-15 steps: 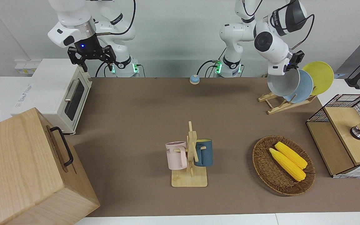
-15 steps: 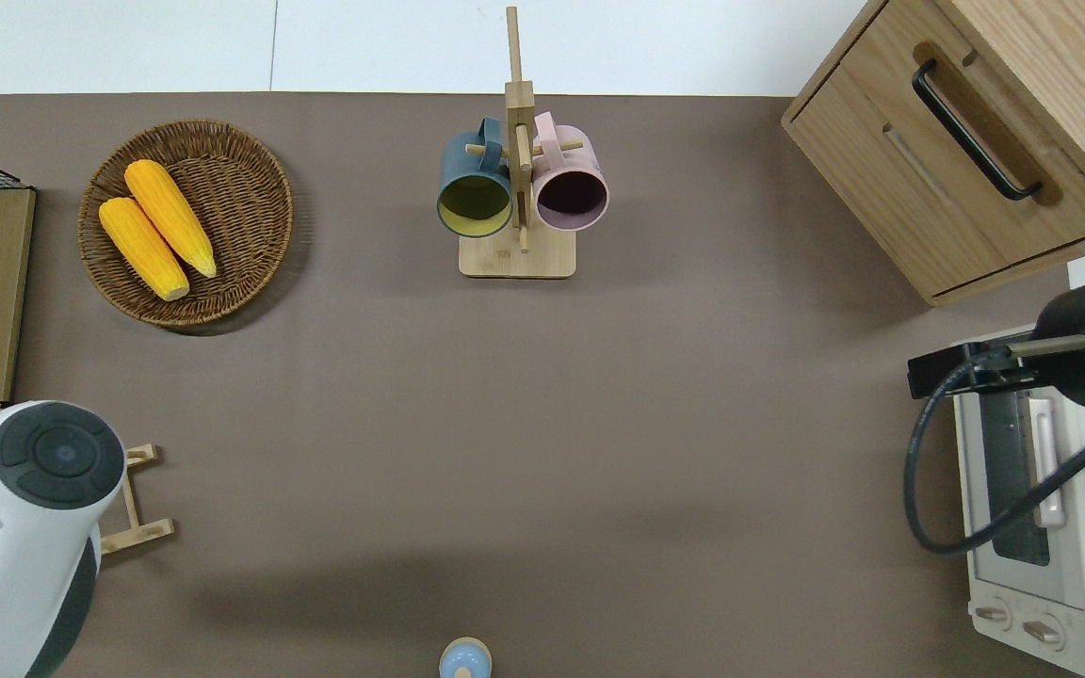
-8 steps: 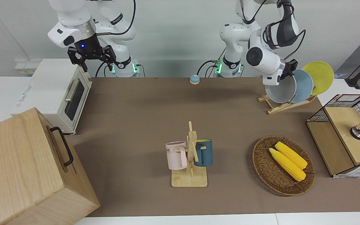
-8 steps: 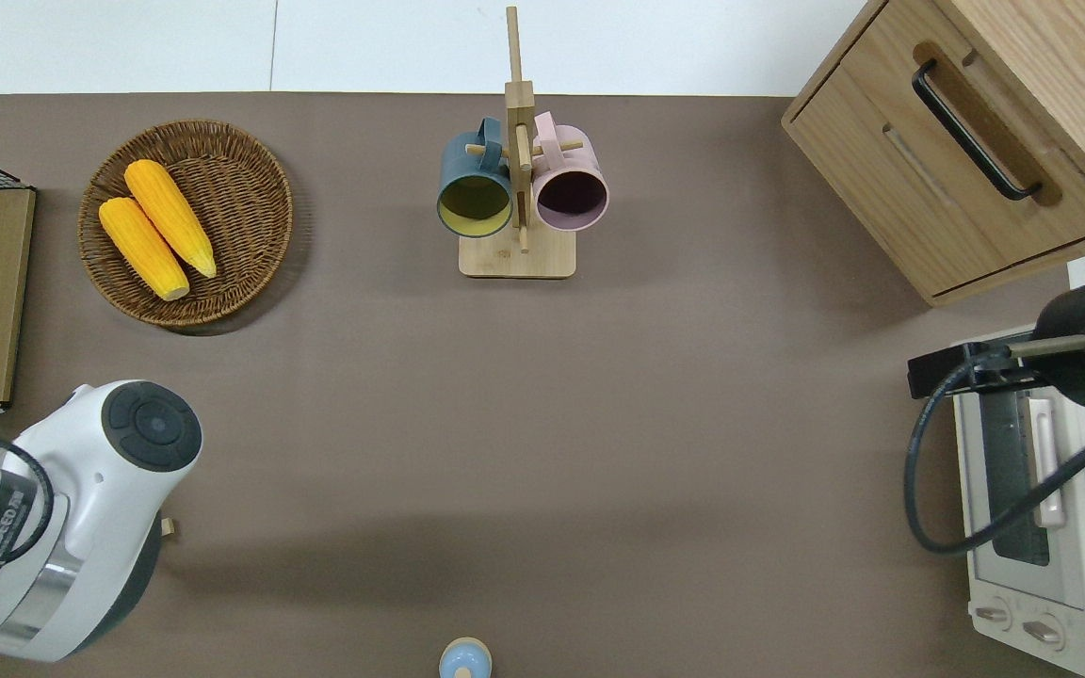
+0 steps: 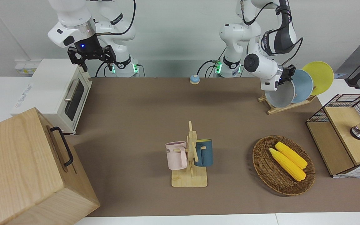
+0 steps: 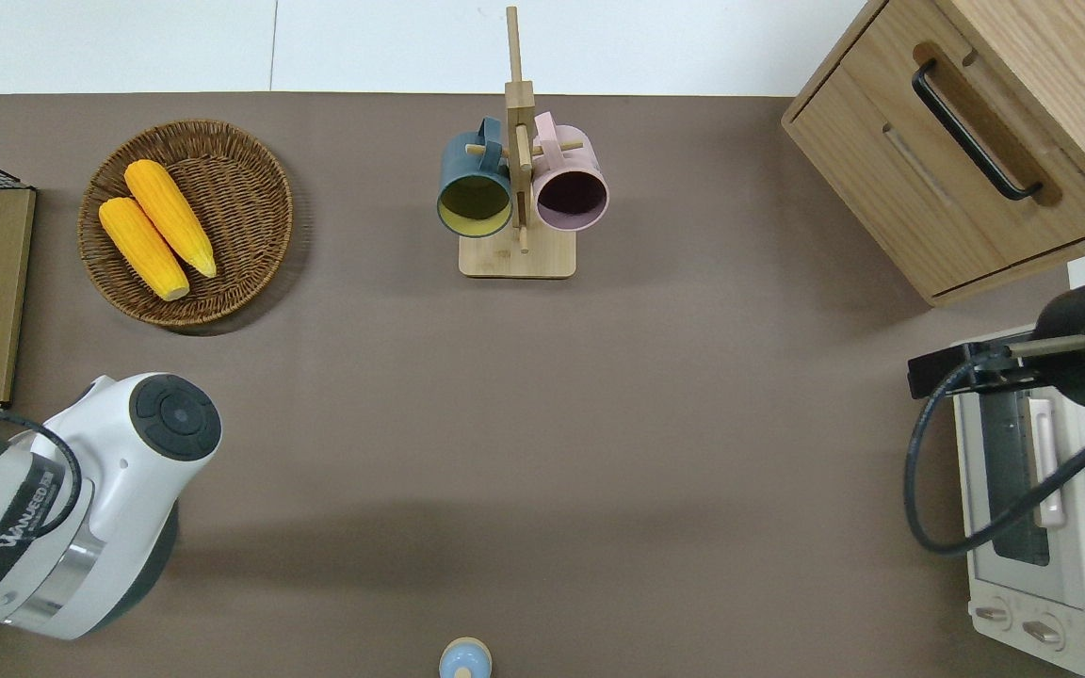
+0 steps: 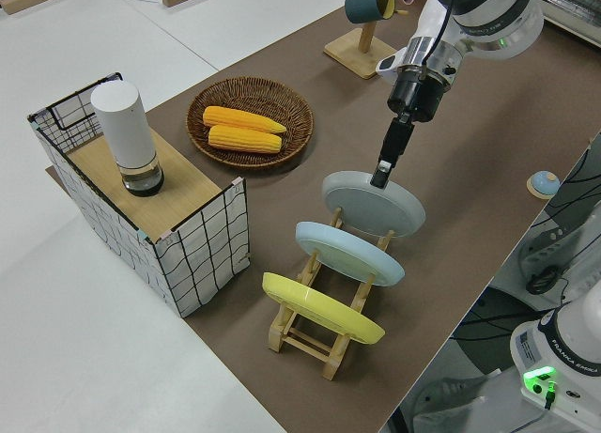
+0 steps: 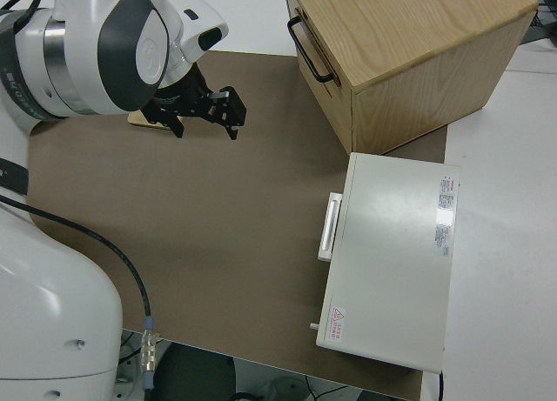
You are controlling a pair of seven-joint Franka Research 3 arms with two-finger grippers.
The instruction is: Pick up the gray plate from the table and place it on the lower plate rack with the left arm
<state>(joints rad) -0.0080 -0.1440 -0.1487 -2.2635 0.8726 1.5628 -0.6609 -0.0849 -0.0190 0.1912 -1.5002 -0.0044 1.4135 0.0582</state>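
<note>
The gray plate [image 5: 280, 95] stands tilted in the lowest slot of the lower plate rack [image 5: 277, 109], beside the light blue plate [image 5: 305, 84] and the yellow plate [image 5: 320, 76]. My left gripper [image 5: 284, 77] is shut on the gray plate's upper rim. In the left side view the fingers [image 7: 383, 173] pinch the rim of the gray plate [image 7: 376, 208], and the rack [image 7: 331, 360] shows under the plates. In the overhead view the left arm [image 6: 81, 508] hides the gripper, the plates and the rack. My right gripper [image 5: 92, 59] is open and its arm is parked.
A wicker basket [image 5: 262, 170] with two corn cobs lies farther from the robots than the rack. A mug stand [image 5: 190, 179] holds a pink and a blue mug mid-table. A wire-frame box [image 5: 342, 137] stands at the left arm's end. A toaster oven [image 5: 58, 93] and a wooden cabinet [image 5: 27, 168] stand at the right arm's end.
My left arm has lowered the gray plate from above the rack down into the lowest slot, next to the light blue plate. The right arm has not moved.
</note>
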